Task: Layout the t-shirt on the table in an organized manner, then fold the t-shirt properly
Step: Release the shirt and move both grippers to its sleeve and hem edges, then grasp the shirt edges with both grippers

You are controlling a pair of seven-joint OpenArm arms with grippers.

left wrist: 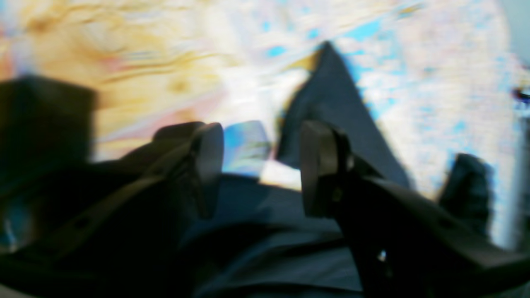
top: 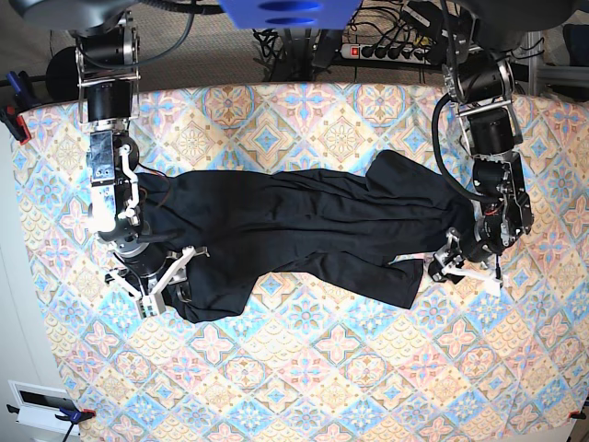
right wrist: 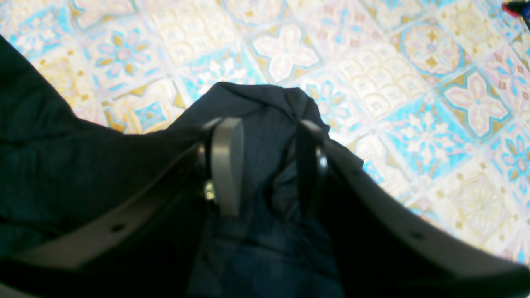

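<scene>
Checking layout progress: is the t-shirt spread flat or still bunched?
Still bunched: the t-shirt lies stretched across the table as a wrinkled band with overlapping folds.

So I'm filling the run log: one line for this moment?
t-shirt stretched, rumpled | right gripper part open above t-shirt | left gripper open over hem | table

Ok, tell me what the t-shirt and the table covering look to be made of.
The t-shirt: soft, thin, matte black knit, probably cotton; it bunches and creases easily below the right gripper fingers. The table covering: looks like a printed cloth or vinyl sheet with a pastel tile pattern; flat with little sheen, so the exact material is unclear.
</scene>
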